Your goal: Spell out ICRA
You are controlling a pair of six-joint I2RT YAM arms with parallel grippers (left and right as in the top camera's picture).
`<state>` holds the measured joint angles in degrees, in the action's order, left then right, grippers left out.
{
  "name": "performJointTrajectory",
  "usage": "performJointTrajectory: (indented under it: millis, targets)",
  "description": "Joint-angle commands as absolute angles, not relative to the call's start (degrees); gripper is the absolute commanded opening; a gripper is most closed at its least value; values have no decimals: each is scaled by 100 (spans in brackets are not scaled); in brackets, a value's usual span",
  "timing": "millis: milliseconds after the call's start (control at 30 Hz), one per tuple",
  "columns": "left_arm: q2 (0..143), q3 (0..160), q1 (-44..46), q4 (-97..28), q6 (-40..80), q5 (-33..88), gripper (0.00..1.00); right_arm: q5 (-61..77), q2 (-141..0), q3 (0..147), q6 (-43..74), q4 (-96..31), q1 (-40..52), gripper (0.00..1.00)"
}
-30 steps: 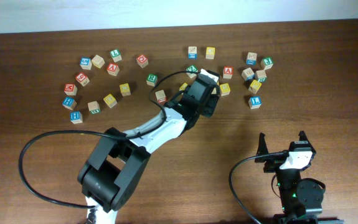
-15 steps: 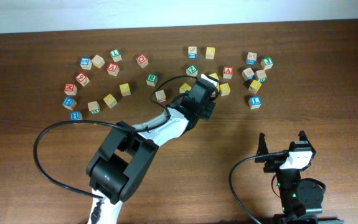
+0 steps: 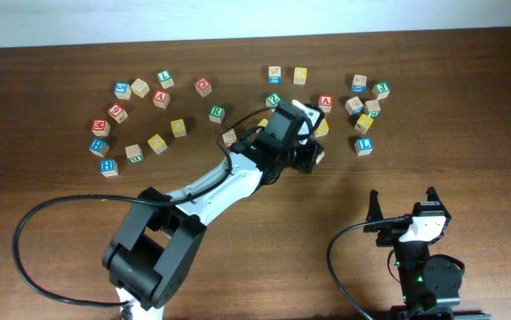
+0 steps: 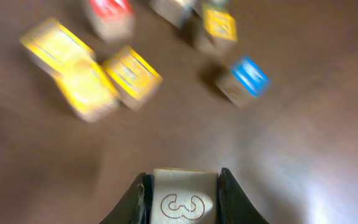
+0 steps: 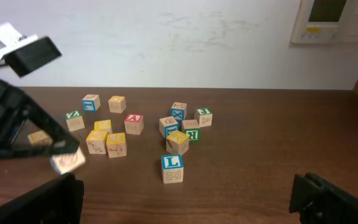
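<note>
My left gripper [image 4: 183, 179] is shut on a small wooden cube [image 4: 185, 198] whose facing side carries a red outline drawing; its letter is hidden. From above, this gripper [image 3: 312, 151] sits just in front of the middle cluster of cubes. The right wrist view shows the held cube [image 5: 68, 162] raised off the table. A red A cube [image 3: 325, 101] and a yellow cube [image 3: 322, 127] lie close behind it. A green-lettered cube [image 3: 217, 114] lies to the left. My right gripper [image 3: 406, 206] stands open and empty near the front right.
Many more letter cubes are scattered along the far half of the brown table [image 3: 433, 151], in a left group [image 3: 135, 116], a middle cluster, and a right group [image 3: 364, 107]. A blue L cube [image 5: 172, 167] stands nearest the right gripper. Black cables loop at the front.
The left gripper has closed on the cube and moved a little toward the front right. The right arm has stayed still.
</note>
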<state>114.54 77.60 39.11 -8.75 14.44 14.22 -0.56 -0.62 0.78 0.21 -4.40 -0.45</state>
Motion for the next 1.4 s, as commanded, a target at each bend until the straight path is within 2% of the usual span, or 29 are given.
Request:
performJointTrajectory:
  millis: [0, 167, 267, 300, 433, 533, 567, 633, 700, 800, 900, 967, 1000, 1033, 1167, 1267, 1367]
  targets:
    - [11489, 7575, 3966, -993, 1772, 2418, 11, -106, -21, 32, 71, -458, -82, 98]
    - [11898, 7126, 3962, -1039, 1708, 2429, 15, -106, -21, 32, 71, -460, -82, 98]
    - [11970, 7116, 3968, -1125, 1828, 2915, 12, -106, -21, 32, 71, -460, -82, 98]
    - [11968, 7118, 3957, -1118, 2174, 3341, 15, -106, -19, 32, 71, -458, -82, 98]
    - [11968, 7118, 3798, -1048, 3301, 5019, 14, -106, -21, 32, 71, -460, -82, 98]
    - [11968, 7118, 3586, -738, 4425, 5896, 20, -106, -21, 32, 71, -460, -82, 98]
    - [11968, 7118, 3402, -701, 4928, 6031, 13, -106, -21, 32, 71, -460, -82, 98]
    - [11968, 7118, 3166, -888, 5767, 6084, 18, -106, -21, 32, 73, -458, -82, 98]
    - [11968, 7118, 2991, -1094, 6571, 6451, 17, -106, -19, 32, 71, -458, -82, 98]
    - [11968, 7118, 2718, -1144, 7417, 7819, 16, -106, -21, 32, 71, -458, -82, 98]
    - [11968, 7118, 2582, -1135, 7419, 8576, 36, -106, -21, 32, 71, -460, -82, 98]
    - [11968, 7118, 2569, -613, 7393, 8731, 37, -106, -19, 32, 71, -460, -82, 98]
    - [11966, 7120, 2569, -270, 7402, 8731, 41, -106, -19, 32, 71, -460, -82, 98]
    - [11946, 7137, 2569, 121, 7524, 8770, 52, -106, -21, 32, 71, -460, -82, 98]
    - [11697, 7153, 2569, 1559, 7966, 8761, 65, -106, -21, 32, 71, -460, -82, 98]
    - [11459, 7153, 2571, 3400, 8438, 8589, 97, -106, -21, 32, 71, -458, -82, 98]
    - [11406, 7153, 2576, 4442, 8436, 8595, 99, -106, -19, 32, 71, -460, -82, 98]
